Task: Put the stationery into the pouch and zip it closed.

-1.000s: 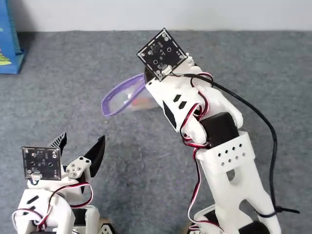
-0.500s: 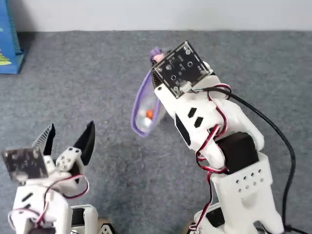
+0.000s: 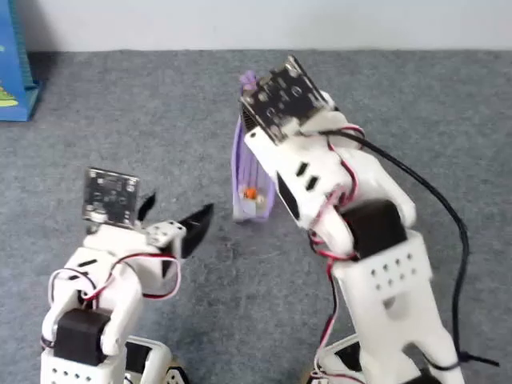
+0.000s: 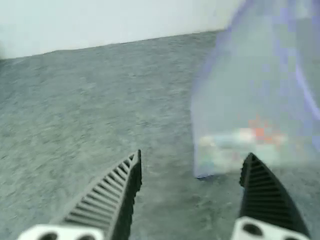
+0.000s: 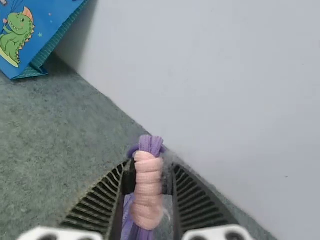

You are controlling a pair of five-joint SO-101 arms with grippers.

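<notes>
A clear pouch with purple edging (image 3: pixel 250 164) hangs upright from my right arm (image 3: pixel 336 192), its bottom corner close to the grey carpet. Small stationery pieces (image 3: pixel 250 194) lie in its bottom. In the right wrist view my right gripper (image 5: pixel 148 176) is shut on the pouch's pink and purple end loop (image 5: pixel 148 170). My left gripper (image 3: pixel 178 211) stands open to the left of the pouch's lower end, apart from it. In the left wrist view the pouch (image 4: pixel 260 95) and the stationery (image 4: pixel 242 140) are just beyond my open left gripper (image 4: pixel 192 169).
A blue bag (image 3: pixel 14 68) stands at the far left against the white wall; it shows a dinosaur print (image 5: pixel 35 35) in the right wrist view. Grey carpet (image 3: pixel 120 120) covers the table around both arms.
The right arm has swung the pouch from hanging aslant to the left to hanging upright. The left arm has moved right, bringing its open gripper nearer the pouch's bottom.
</notes>
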